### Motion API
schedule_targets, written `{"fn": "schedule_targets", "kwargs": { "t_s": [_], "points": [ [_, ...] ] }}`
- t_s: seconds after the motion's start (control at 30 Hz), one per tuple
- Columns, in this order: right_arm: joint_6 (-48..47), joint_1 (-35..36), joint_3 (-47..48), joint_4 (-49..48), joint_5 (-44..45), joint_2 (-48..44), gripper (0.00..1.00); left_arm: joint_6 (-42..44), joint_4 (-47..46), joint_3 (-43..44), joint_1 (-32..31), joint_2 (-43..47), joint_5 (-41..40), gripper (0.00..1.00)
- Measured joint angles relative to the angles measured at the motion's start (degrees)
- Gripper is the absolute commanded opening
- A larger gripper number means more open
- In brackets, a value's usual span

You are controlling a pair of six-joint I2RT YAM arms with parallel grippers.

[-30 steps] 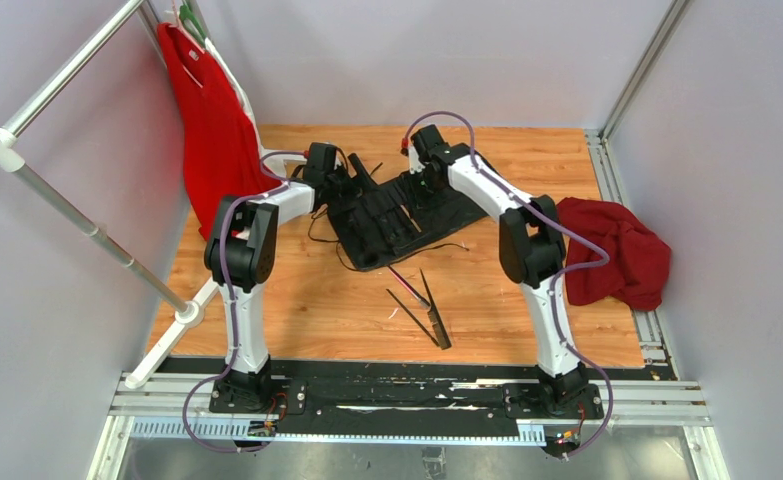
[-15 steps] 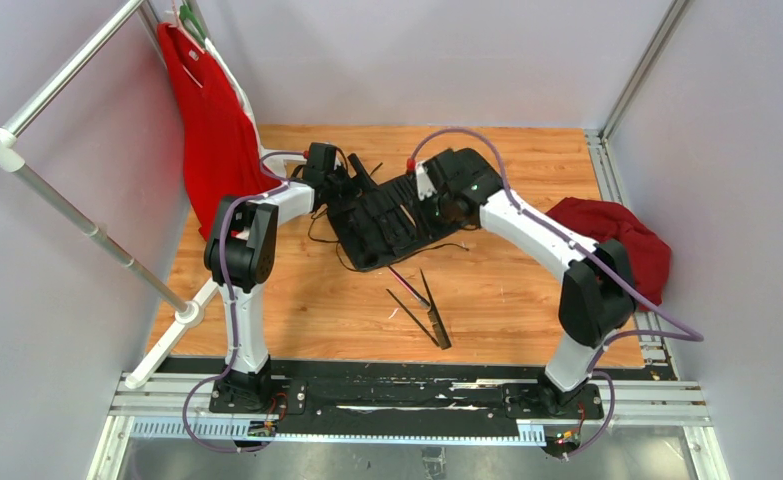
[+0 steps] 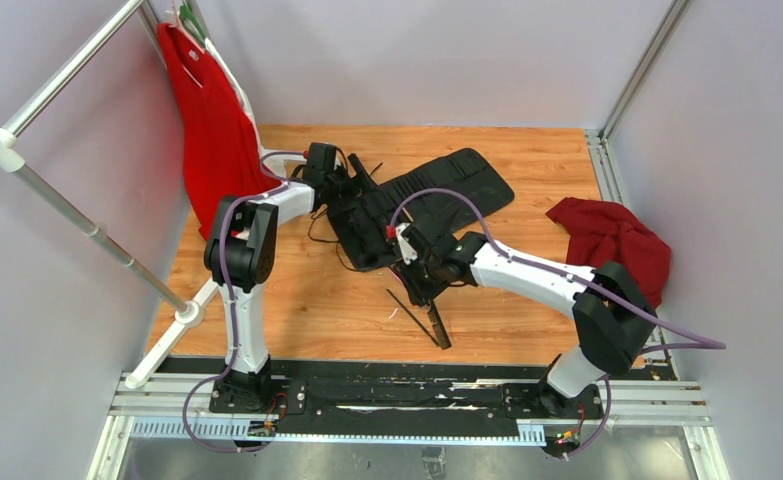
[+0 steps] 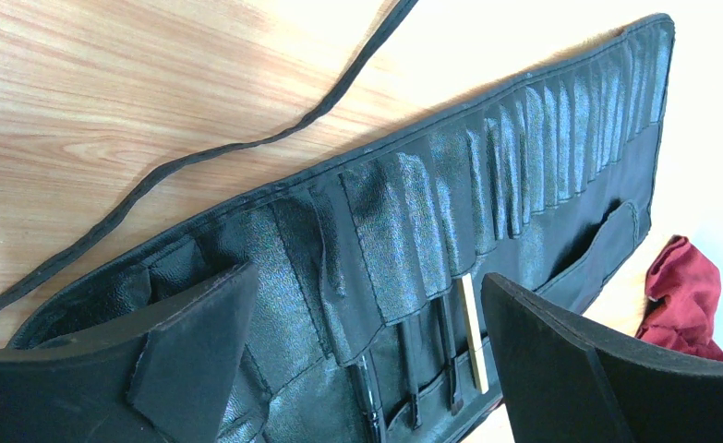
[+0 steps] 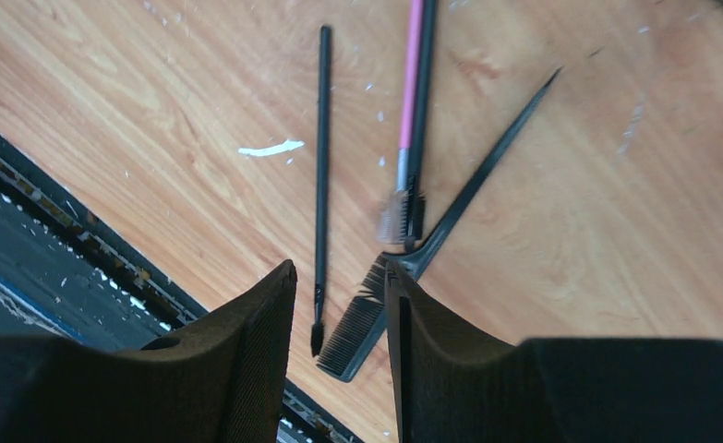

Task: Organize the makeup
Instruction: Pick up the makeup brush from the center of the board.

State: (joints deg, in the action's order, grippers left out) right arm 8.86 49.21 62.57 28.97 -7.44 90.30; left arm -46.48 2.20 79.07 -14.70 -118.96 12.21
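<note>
Loose makeup brushes (image 3: 429, 318) lie on the wood table near its front middle. In the right wrist view they are a thin black brush (image 5: 322, 166), a pink-shafted brush (image 5: 410, 83) with a black one beside it, and a black tail comb (image 5: 431, 245). My right gripper (image 5: 339, 277) hangs just above them, open with nothing between its fingers, also seen from above (image 3: 422, 280). My left gripper (image 3: 345, 190) sits over the left end of the black slotted roll (image 3: 447, 190), jaws wide apart (image 4: 368, 281). Black brushes (image 4: 445, 351) and a tan one (image 4: 473, 332) sit in the roll's slots.
A dark red cloth (image 3: 617, 250) is bunched at the table's right edge. A red garment (image 3: 212, 130) hangs from a white rack (image 3: 67, 200) at the left. The roll's black cord (image 4: 247, 143) trails over the wood. A black rail (image 5: 53, 240) runs along the front edge.
My right arm has swung from the roll at the back down to the near middle, over the loose brushes. The roll's right end now lies uncovered. The left arm has not moved.
</note>
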Motion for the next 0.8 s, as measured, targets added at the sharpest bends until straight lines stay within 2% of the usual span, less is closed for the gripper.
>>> {"fn": "schedule_targets", "kwargs": {
  "t_s": [0.3, 0.8],
  "points": [
    [2.71, 4.33, -4.81, -3.30, -0.02, -0.22, 0.39, 0.02, -0.02, -0.02, 0.00, 0.00, 0.02, 0.98],
    [5.38, 6.49, -9.09, -7.04, -0.04, -0.20, 0.35, 0.02, -0.04, -0.02, 0.00, 0.00, 0.00, 0.98]
  ]
}}
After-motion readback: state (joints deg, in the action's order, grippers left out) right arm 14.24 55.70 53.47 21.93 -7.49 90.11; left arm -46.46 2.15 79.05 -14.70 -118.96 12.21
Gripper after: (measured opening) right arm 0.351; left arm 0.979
